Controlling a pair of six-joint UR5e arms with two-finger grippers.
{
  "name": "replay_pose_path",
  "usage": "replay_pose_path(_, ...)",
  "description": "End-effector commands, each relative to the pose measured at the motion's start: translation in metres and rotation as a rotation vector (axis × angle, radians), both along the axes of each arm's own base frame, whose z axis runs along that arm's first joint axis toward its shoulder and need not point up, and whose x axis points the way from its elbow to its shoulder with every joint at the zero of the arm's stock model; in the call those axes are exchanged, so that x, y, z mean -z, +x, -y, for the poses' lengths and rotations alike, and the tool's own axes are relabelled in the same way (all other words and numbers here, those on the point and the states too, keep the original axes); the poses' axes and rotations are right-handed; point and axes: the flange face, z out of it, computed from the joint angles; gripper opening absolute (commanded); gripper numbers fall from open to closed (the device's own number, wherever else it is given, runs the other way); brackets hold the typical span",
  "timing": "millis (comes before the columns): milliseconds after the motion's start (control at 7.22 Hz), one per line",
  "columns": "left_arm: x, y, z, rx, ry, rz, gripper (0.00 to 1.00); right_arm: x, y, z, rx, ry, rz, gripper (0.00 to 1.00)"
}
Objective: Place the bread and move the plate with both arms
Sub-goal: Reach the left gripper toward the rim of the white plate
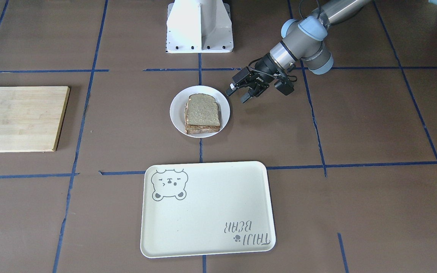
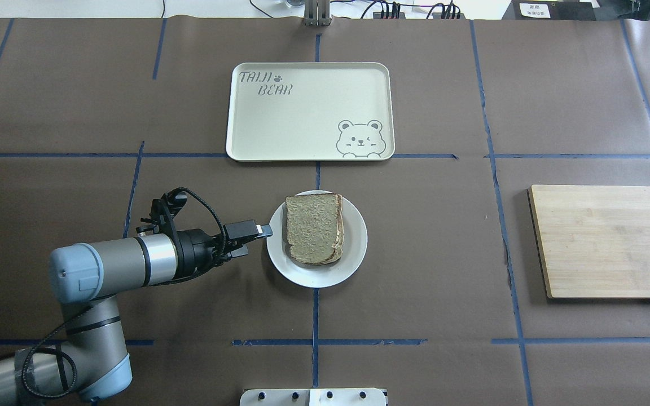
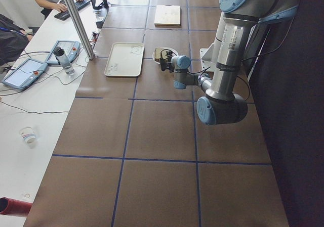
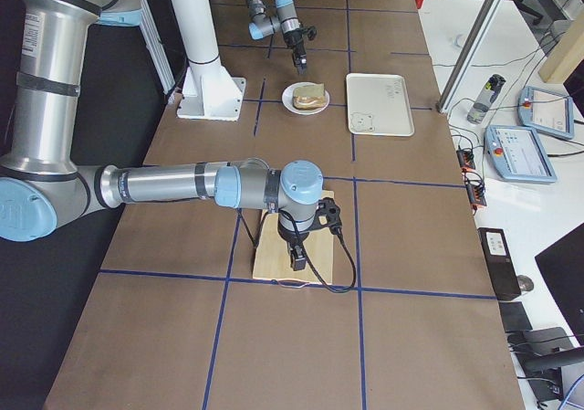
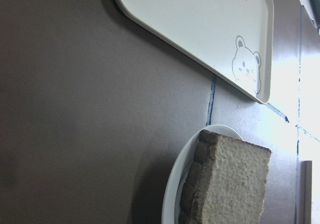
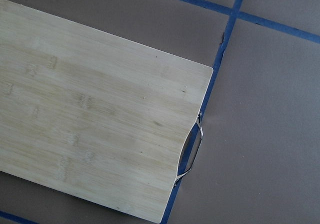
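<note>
Since the bread [image 2: 313, 228] already lies on the plate [image 2: 280, 265], directly ahead of my left gripper [image 2: 257, 240], whose fingers stand parted, I should straddle the near rim level, then close firmly without tipping. Whether my right gripper [image 4: 294, 257] is open, I cannot tell.

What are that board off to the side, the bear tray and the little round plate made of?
Board: pale wood, likely bamboo, with streaky grain and a matt finish.
Tray: probably plastic or melamine; cream, smooth, with a printed bear and a moulded raised rim.
Plate: plain white and smooth; ceramic or plastic, the look cannot settle it.
</note>
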Motion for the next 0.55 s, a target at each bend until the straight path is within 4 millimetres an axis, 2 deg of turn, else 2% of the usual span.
replay_pose_path(0, -0.007, 0.017, 0.0, 0.002, -0.005, 0.005, 0.88, 0.0, 0.0, 0.0, 0.0, 0.001, 0.0, 1.0)
replay_pose_path(139, -0.007, 0.031, -0.002, -0.007, -0.007, 0.01, 0.76, 0.0, 0.0, 0.0, 0.0, 0.001, 0.0, 1.0)
replay_pose_path(416, -0.004, 0.037, 0.0, -0.004, -0.008, 0.011, 0.57, 0.0, 0.0, 0.0, 0.0, 0.001, 0.0, 1.0)
